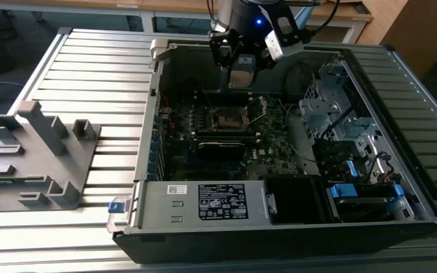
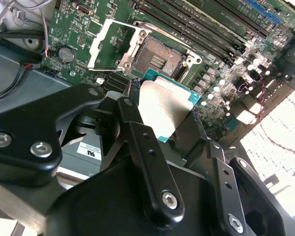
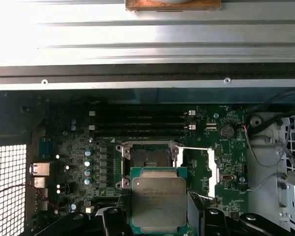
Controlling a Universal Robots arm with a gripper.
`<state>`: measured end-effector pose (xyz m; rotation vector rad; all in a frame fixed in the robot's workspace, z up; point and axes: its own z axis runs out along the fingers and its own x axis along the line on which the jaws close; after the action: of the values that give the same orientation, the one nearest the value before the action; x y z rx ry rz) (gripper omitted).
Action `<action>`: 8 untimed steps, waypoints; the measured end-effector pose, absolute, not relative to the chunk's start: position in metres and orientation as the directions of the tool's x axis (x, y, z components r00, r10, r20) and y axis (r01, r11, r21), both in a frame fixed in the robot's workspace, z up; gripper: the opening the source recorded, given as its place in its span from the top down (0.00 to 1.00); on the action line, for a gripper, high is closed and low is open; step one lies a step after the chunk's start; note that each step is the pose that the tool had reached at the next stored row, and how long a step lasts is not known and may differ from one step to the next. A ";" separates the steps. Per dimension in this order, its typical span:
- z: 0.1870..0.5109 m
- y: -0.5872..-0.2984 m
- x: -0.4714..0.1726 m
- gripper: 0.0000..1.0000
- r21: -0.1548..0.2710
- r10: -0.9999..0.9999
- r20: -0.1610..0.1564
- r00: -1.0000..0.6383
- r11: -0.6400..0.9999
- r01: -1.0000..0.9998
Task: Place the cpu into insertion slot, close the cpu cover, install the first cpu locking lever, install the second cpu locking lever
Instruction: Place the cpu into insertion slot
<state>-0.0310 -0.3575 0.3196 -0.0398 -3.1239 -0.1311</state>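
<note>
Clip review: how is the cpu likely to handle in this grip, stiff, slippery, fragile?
The cpu, gripped by its edges in the gripper, looks like a rigid flat plate, so it likely won't flex. Its smooth metal top and thin edges suggest it might slip or tilt between the fingers. Thin and small, it is probably light.

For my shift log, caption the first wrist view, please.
Gripper holds the cpu, not yet in the bare insertion slot; cpu cover open.
</note>
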 end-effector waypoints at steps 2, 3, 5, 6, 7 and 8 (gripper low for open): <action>0.319 -0.358 -0.031 0.46 0.083 0.025 0.016 -1.000 0.996 0.026; 0.319 -0.358 -0.031 0.46 0.083 0.025 0.016 -1.000 0.996 0.026; 0.318 -0.358 -0.031 0.46 0.083 0.025 0.016 -1.000 0.996 0.026; 0.318 -0.358 -0.031 0.46 0.083 0.025 0.016 -1.000 0.996 0.026; 0.318 -0.358 -0.031 0.46 0.083 0.025 0.016 -1.000 0.996 0.026; 0.318 -0.358 -0.031 0.46 0.083 0.025 0.016 -1.000 0.996 0.026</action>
<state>-0.0310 -0.3575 0.3179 -0.0399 -3.1238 -0.1306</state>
